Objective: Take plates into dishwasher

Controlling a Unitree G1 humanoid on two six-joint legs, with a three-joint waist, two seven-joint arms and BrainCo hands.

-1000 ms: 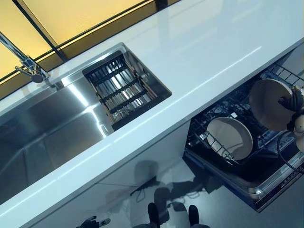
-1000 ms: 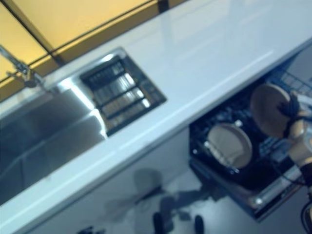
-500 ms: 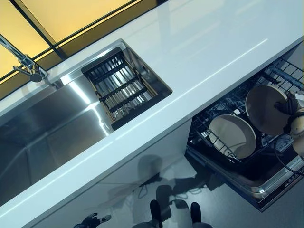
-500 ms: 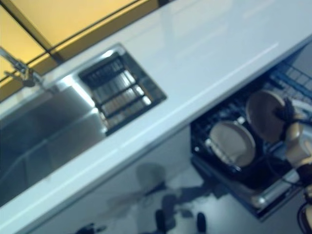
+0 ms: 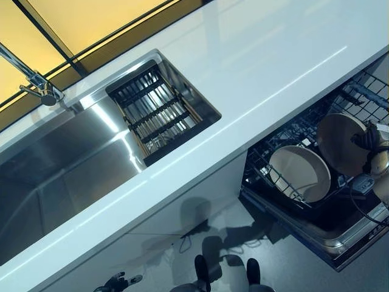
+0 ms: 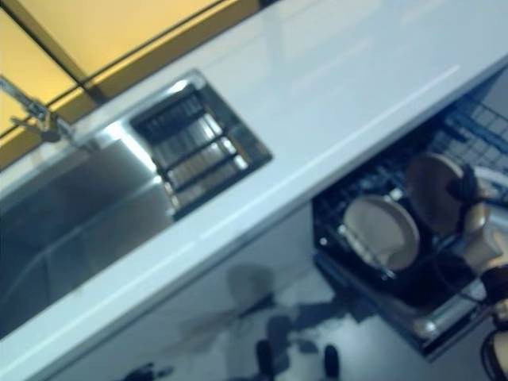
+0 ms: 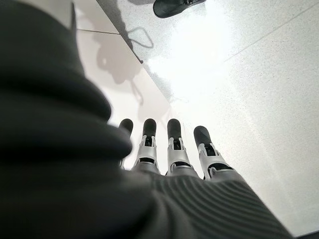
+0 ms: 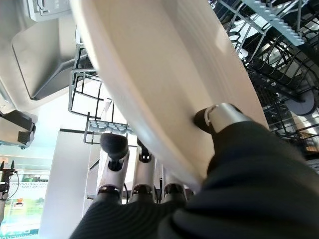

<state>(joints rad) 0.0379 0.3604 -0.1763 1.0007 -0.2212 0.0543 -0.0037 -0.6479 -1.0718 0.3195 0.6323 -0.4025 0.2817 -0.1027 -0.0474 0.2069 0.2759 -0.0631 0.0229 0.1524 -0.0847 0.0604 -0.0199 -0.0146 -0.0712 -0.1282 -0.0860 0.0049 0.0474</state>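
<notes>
White countertop [image 5: 255, 67], steel sink [image 5: 67, 164]

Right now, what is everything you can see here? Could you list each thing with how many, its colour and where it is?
Counter: one, white, running across the scene.
Sink: one, steel, set in the counter.
Drain rack: one, dark, at the sink's end nearer the dishwasher.
Tap: one, silver, behind the sink.
Dishwasher rack: one, dark wire, pulled out below the counter.
Plates: two, cream; the racked plate stands in the rack, the held plate is beside it over the rack.
Floor: grey, speckled.
Right hand: thumb and fingers pinching the held plate.
Left hand: fingers straight, holding nothing, low above the floor.
</notes>
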